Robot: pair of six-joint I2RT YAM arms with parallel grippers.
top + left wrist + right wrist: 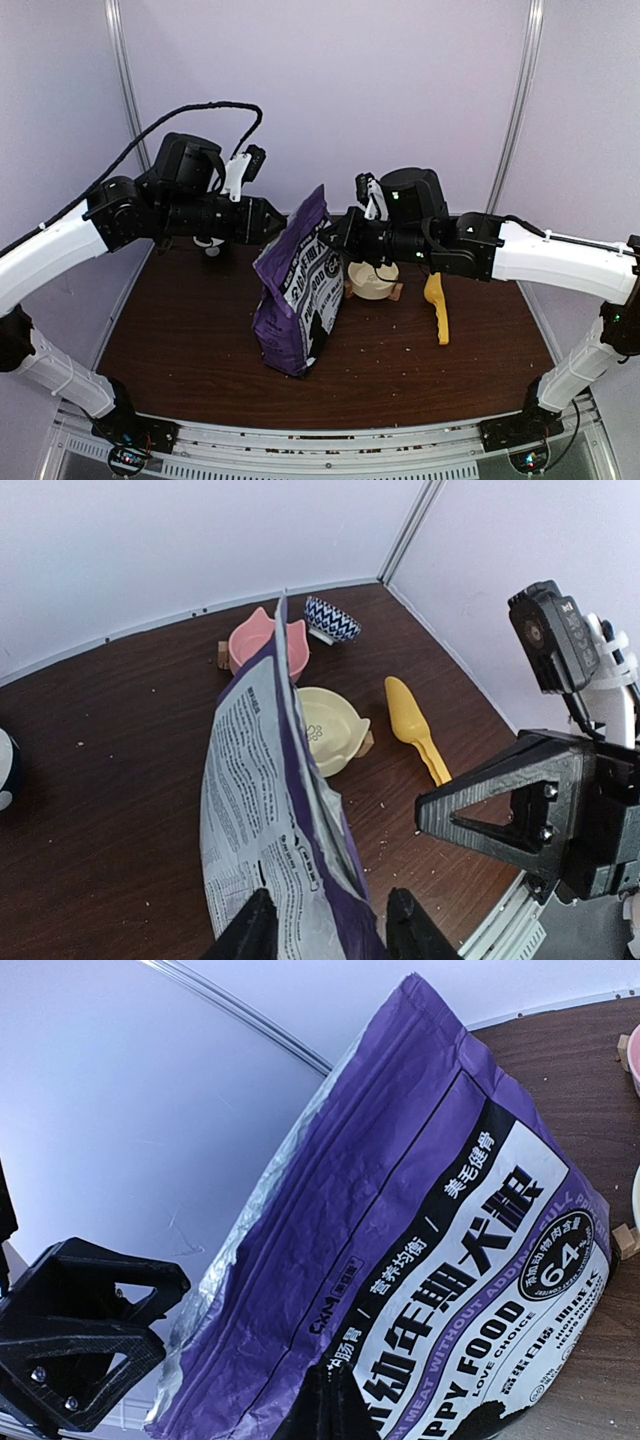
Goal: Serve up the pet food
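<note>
**Tip-over & spill risk at the grab**

The pet food bag (300,290) stands upright on the table (200,330), its top right btw the two arms' fingertips. No loose kibble heap in view; food is presumably inside, w/ only a few specks on the wood.

The L pincer (330,905) has its fingers apart, one on each side of the bag's upper edge, and the bag fills the gap. Can't tell if they bite or only straddle. The R pincer (333,238) is pressed together, tip at the bag's opposite edge, facing the L pincer across it. Can't tell whether any film is nipped in it; the middle of its wrist view is purple and white front panel.

Beyond the bag from the L pincer, and just below and behind the R pincer, sits the cream bowl (335,730), which looks empty. Further out past it are the pink bowl (262,645) and the patterned bowl (333,620). On the R pincer's side, beside the cream bowl and apart from both pincers, lies the yellow scoop (412,720).

Step, as I read it: getting hold of the bag top to open or tilt it.

What could go wrong:
- L hold unsure: if R pulls w/o L gripping, the tall, soft bag topples instead of opening.
- A fall toward the R pincer's side would hit the cream bowl, maybe shove the scoop.
- Only one panel pinched: mouth won't open, or film tears and kibble dumps on the table.
- Pincers v. close head-on: fingers may clash thru the film.
- Bag blocks the middle of R's wrist view, so pour aim would be poor.
</note>
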